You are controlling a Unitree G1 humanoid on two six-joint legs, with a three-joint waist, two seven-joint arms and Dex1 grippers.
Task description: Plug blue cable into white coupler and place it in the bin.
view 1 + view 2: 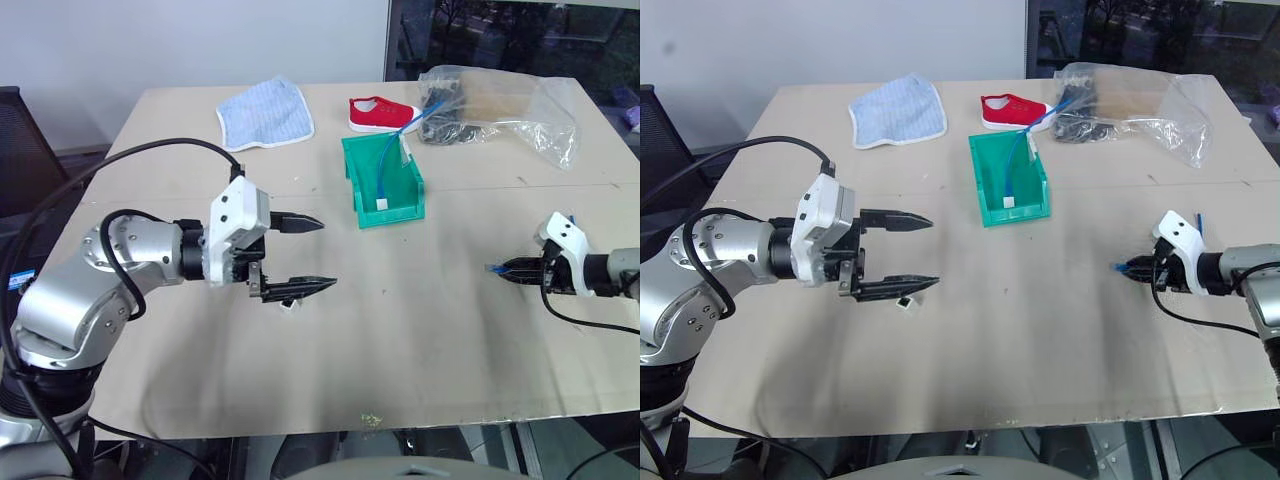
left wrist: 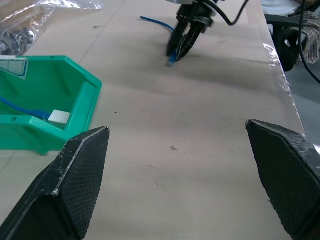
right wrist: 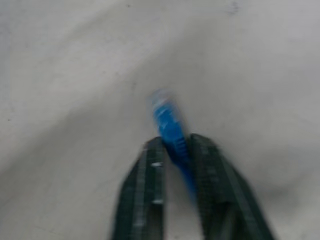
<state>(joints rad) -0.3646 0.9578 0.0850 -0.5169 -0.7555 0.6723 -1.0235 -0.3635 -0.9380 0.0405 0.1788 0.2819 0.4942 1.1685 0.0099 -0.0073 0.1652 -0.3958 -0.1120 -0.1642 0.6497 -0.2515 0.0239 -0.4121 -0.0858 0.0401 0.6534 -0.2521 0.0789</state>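
My right gripper (image 1: 503, 268) is low over the table at the right, shut on the plug end of the blue cable (image 3: 170, 131). The rest of the cable (image 2: 152, 21) trails behind the wrist. A tiny white coupler (image 1: 906, 303) lies on the table just under the lower finger of my left gripper (image 1: 305, 255), which hovers open and empty left of centre, pointing right. The green bin (image 1: 385, 215) stands behind the middle of the table. Inside it lies another blue cable (image 1: 388, 160) with a white block (image 2: 59, 116) at its end.
Along the table's far side lie a blue striped cloth (image 1: 265, 112), a red shoe (image 1: 381, 112) and a clear plastic bag (image 1: 500, 105) with dark parts in it. The table's right edge (image 2: 280, 75) runs well beyond the right gripper.
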